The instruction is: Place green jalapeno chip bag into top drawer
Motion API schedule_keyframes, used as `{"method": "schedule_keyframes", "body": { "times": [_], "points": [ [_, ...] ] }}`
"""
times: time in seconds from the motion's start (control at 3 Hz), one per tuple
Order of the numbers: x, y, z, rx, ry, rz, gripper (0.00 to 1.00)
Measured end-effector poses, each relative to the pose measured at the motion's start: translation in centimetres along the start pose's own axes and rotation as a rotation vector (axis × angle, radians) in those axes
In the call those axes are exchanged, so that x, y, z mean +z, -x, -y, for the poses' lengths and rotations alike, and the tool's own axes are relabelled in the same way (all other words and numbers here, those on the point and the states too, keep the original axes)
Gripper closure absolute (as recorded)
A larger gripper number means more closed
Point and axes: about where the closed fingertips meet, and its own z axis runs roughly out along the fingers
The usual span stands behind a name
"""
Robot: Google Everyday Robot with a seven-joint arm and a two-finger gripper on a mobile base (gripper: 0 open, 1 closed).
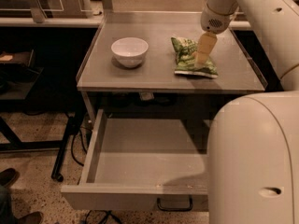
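Observation:
The green jalapeno chip bag (188, 57) lies flat on the grey table top (154, 73), right of centre. My gripper (202, 59) hangs down from the white arm and reaches the bag's right half, its cream fingers (204, 48) wide open over the bag. The top drawer (140, 167) is pulled out wide below the table, its inside bare, with the dark handle (174, 204) on its front.
A white bowl (129, 51) stands on the table left of the bag. My large white arm body (254, 157) covers the drawer's right part and the lower right of the view. A dark stand (18, 78) and cables are at the left, with shoes at the bottom left.

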Motion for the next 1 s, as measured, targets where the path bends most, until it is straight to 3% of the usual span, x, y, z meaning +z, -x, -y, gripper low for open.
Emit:
{"method": "schedule_keyframes", "body": {
  "times": [0.67,1.0],
  "points": [
    [5.6,-0.5,1.5,0.023,0.045,-0.028,0.00],
    [7.4,-0.5,1.6,0.023,0.061,-0.025,0.19]
  ]
}}
